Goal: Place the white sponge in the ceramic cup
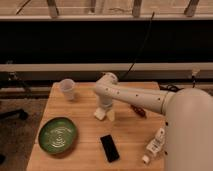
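Single camera view, worktop (85, 122) of light wood.

- Ceramic cup (68, 89): upright near the far left corner of the worktop, nothing visible inside it.
- End effector (105, 111): down at worktop level, to the right of the cup and nearer the camera, well apart from it. The arm reaches in from the right. Open or closed: cannot tell; the tip merges with pale shapes beneath it.
- White sponge (99, 114): probably the pale block at the tip of the end effector, lying on or just above the worktop; the view is too poor to say whether it is gripped. It is right of the cup and nearer the camera, not in the cup.
- Green bowl (58, 135): nearer the camera than the cup, almost straight in front of it, by the left edge.
- Black flat slab (109, 148): right of the cup, towards the near edge.
- White bottle-like package (156, 144): far right of the cup, lying at the near right edge.
- Dark reddish item (139, 111): right of the cup, beyond the end effector.
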### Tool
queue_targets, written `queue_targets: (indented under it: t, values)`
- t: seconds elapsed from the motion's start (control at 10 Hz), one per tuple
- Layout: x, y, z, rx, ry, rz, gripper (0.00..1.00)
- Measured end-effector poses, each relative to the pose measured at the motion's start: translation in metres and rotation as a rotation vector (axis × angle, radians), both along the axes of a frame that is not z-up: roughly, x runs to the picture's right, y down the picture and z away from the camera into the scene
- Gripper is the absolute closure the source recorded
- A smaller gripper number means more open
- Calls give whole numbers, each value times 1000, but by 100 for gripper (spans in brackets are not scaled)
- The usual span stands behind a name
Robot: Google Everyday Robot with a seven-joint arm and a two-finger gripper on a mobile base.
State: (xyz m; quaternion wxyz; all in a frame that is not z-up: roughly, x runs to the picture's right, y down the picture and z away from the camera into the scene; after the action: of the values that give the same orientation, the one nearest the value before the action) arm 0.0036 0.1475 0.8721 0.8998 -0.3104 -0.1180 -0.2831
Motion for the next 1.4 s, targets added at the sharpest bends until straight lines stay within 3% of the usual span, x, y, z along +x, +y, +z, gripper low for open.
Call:
queue_targets:
  t: [0.8, 1.4]
  values:
    - [-2, -4, 23, -26, -11, -14, 21]
    - [-3, 0, 27, -61, -28, -39, 76]
